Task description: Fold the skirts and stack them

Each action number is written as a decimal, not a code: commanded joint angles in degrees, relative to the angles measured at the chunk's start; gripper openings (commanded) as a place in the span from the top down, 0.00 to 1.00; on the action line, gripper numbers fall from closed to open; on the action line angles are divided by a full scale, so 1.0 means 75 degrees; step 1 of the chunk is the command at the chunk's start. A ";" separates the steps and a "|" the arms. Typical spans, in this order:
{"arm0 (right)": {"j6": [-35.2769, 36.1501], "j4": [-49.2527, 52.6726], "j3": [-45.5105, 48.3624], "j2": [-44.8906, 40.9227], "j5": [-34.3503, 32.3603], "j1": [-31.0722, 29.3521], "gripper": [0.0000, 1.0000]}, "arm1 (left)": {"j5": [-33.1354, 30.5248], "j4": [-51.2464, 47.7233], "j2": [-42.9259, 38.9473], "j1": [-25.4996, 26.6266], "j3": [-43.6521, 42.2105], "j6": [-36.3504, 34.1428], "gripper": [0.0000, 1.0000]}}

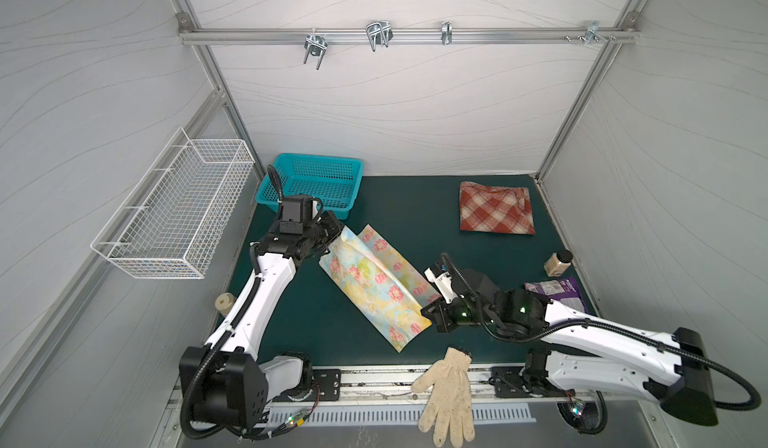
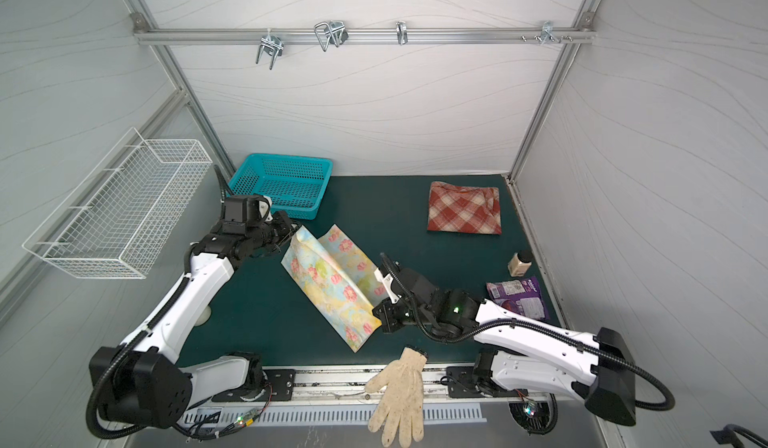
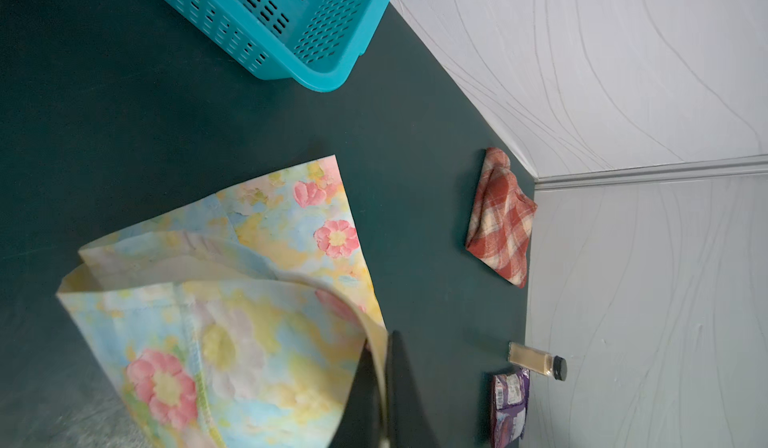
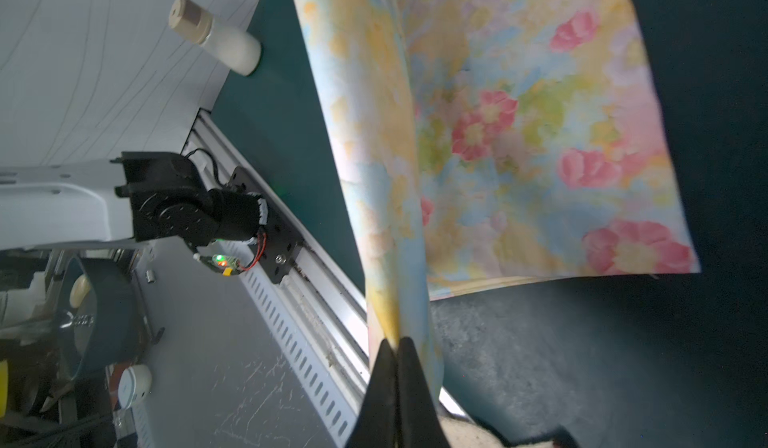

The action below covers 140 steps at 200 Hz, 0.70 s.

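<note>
The pastel floral skirt (image 1: 374, 284) (image 2: 332, 284) lies as a long diagonal strip on the green mat, partly lifted and doubled along its length. My left gripper (image 1: 340, 233) (image 2: 294, 227) is shut on its far upper corner; the left wrist view shows the jaws (image 3: 384, 340) pinching a cream edge of the cloth (image 3: 249, 321). My right gripper (image 1: 429, 311) (image 2: 379, 309) is shut on the near right edge, and the fabric (image 4: 519, 134) hangs from the closed jaws (image 4: 397, 342). The rust-red plaid skirt (image 1: 496, 209) (image 2: 464, 209) (image 3: 500, 217) sits folded at the back right.
A teal basket (image 1: 316, 184) stands at the back left and a white wire basket (image 1: 174, 213) hangs on the left wall. A cream glove (image 1: 446, 396) lies over the front rail. A small jar (image 1: 557, 261) and purple packet (image 1: 555, 296) sit at the right edge.
</note>
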<state>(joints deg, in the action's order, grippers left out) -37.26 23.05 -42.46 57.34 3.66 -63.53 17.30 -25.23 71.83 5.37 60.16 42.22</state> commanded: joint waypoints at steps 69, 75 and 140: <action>0.0847 -0.0302 0.0335 0.1214 0.0402 0.1228 1.00 | -0.0811 0.1139 0.1820 0.0258 0.0592 0.0055 1.00; 0.0898 -0.0376 0.0341 0.1327 0.0424 0.1298 1.00 | -0.0812 0.1186 0.1944 0.0267 0.0601 0.0051 1.00; 0.1378 -0.0989 0.0260 0.2364 0.0696 0.2121 1.00 | -0.0769 0.1403 0.3112 0.0343 0.0985 0.0076 0.94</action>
<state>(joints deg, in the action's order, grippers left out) -29.52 17.10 -40.36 72.64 6.79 -49.78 13.65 -18.48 93.41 7.70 63.86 42.35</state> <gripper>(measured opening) 0.045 0.050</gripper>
